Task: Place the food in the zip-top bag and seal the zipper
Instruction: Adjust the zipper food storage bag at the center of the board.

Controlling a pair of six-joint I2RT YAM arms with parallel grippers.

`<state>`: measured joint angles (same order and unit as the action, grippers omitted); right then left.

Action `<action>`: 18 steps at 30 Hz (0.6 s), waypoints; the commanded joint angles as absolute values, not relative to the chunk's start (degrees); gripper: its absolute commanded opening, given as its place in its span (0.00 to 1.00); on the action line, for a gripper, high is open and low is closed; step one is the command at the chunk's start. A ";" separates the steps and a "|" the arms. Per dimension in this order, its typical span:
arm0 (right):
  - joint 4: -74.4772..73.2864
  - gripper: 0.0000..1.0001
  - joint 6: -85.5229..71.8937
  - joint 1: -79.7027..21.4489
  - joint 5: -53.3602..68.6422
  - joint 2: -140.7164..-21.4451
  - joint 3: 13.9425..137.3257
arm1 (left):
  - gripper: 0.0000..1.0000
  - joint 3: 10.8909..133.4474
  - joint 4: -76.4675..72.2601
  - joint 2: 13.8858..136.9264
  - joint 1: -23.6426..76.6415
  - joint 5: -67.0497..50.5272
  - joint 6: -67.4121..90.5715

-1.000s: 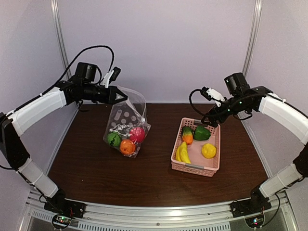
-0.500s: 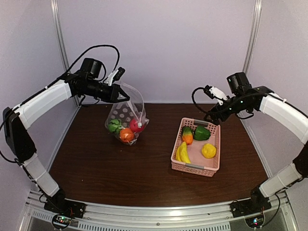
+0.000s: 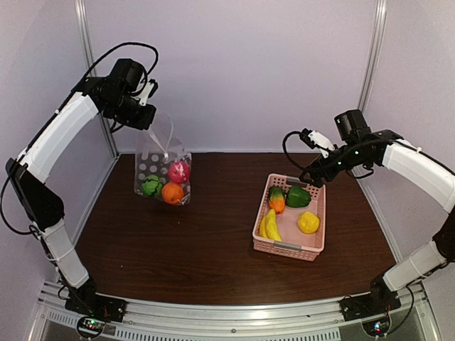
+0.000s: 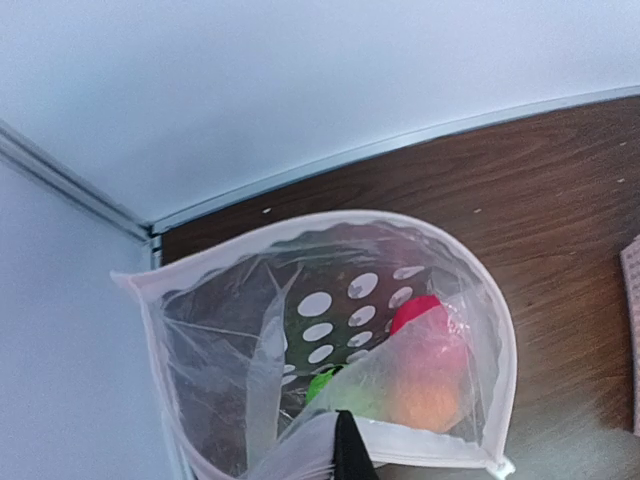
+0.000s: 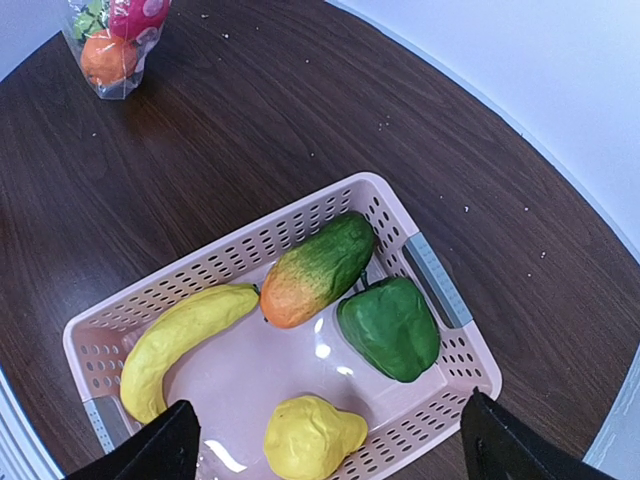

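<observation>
The pink basket (image 3: 286, 249) sits right of centre; the zip-top bag (image 3: 149, 160) hangs at far left, its rim pinched tight in the left gripper (image 3: 148, 119). The right gripper (image 3: 313, 179) hovers spread over the basket, empty. That one-point pinch could slip, or the mouth sag shut, spilling the food (image 3: 171, 192). Three pieces are bagged; four lie in the basket — banana (image 3: 269, 225), green-orange fruit (image 3: 276, 199), pepper (image 3: 298, 196), lemon (image 3: 308, 222).

Left arm (image 3: 57, 138) & right arm (image 3: 419, 169): white shells, blk joints, blk looping cables (image 3: 128, 44).
</observation>
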<state>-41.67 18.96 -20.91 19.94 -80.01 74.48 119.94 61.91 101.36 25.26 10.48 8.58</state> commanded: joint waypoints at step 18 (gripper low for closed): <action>-39.17 0.92 18.33 -20.43 22.20 -73.27 69.14 | 0.00 125.47 70.05 117.55 42.19 13.79 -4.72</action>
<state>-38.79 17.89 -20.80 21.21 -74.35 70.13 124.75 68.99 120.18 42.98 21.37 -4.23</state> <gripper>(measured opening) 0.918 0.007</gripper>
